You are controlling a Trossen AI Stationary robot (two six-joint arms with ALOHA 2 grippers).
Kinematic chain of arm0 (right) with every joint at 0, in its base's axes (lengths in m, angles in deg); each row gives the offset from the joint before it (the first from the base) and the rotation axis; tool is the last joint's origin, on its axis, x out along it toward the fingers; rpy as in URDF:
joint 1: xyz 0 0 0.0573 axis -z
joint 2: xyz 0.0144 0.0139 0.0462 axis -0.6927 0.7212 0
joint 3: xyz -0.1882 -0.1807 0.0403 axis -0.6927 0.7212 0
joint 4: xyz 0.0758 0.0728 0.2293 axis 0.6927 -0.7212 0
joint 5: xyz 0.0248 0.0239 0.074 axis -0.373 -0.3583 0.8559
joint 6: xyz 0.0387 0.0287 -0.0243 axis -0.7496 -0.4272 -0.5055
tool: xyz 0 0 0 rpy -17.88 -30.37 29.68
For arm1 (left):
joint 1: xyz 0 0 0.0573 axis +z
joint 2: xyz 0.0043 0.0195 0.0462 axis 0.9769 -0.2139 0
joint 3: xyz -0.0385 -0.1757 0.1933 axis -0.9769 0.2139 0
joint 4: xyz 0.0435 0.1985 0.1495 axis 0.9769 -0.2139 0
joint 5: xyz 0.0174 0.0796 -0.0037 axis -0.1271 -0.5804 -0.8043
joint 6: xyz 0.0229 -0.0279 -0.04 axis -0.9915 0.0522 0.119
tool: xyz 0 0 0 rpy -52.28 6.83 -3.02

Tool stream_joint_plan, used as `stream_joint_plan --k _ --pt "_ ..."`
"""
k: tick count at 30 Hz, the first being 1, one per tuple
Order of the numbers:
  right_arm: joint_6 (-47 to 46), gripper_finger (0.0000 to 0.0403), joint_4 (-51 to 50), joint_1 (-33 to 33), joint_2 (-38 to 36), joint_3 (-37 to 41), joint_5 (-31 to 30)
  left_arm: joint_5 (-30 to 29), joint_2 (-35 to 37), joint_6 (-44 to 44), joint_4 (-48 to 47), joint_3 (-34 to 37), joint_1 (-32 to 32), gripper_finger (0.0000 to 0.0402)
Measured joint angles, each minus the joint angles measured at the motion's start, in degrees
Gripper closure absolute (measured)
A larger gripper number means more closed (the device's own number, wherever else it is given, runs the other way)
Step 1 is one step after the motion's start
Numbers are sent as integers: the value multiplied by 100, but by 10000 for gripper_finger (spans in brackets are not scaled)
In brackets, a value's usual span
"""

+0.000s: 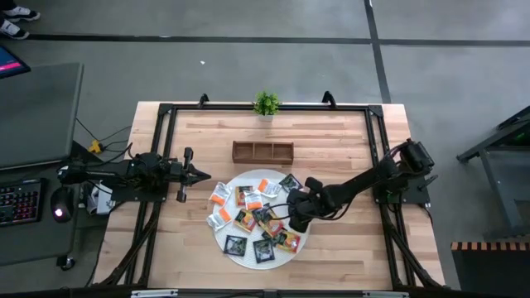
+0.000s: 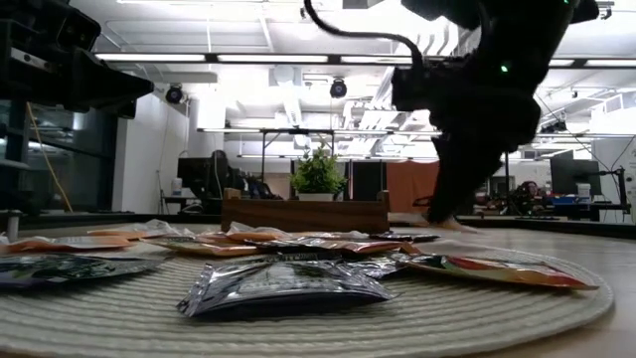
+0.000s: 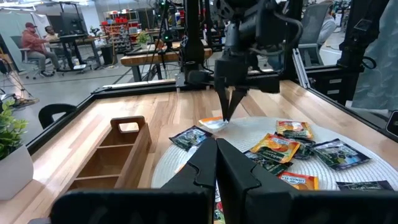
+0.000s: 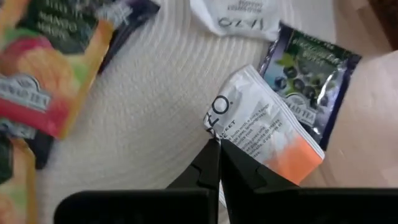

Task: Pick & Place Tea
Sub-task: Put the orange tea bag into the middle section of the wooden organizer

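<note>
tea sachets, small flat foil and paper squares in black, orange and white (image 1: 252, 217): about a dozen, loose on a round white woven mat (image 1: 308, 240) at mid-worktop.

right gripper (image 4: 217, 144): down over the mat's far right part, fingers drawn together on the edge of a white paper sachet with an orange corner (image 4: 261, 127); the pinch looks thin, at the rim only, and the sachet is not visibly lifted.

adjacent: dark blueberry-print sachet (image 4: 311, 84) touching and partly under the white one, at the mat's edge; second white sachet (image 4: 239, 15) just beyond; orange mango-print sachet (image 4: 53, 68) apart to one side. a neighbour may drag along on lifting.

left gripper (image 3: 216, 149): fingers together, empty, waiting over the left of the light wooden worktop (image 1: 348, 136).

brown wooden three-compartment tray (image 1: 262, 151): behind the mat, all compartments appear empty.

progress, as judged: no sachet placed; first pick under way, the rest remaining.

small green potted plant (image 1: 266, 104): at the far edge, clear of the path to the tray.
</note>
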Motion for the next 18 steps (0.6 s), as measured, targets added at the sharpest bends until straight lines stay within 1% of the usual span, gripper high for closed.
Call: stream_joint_plan --k 3,6,13,18 --pt "-187 401 131 10 -148 2 -72 0 -1 2 0 0 0 401" --pt "-425 401 505 37 -302 0 -302 -1 0 2 -1 0 0 401" --pt "-1215 402 1750 293 -486 -9 -872 0 0 1 0 0 0 401" --pt "-1561 402 2615 603 -482 -18 -1184 -2 0 0 0 0 0 401"
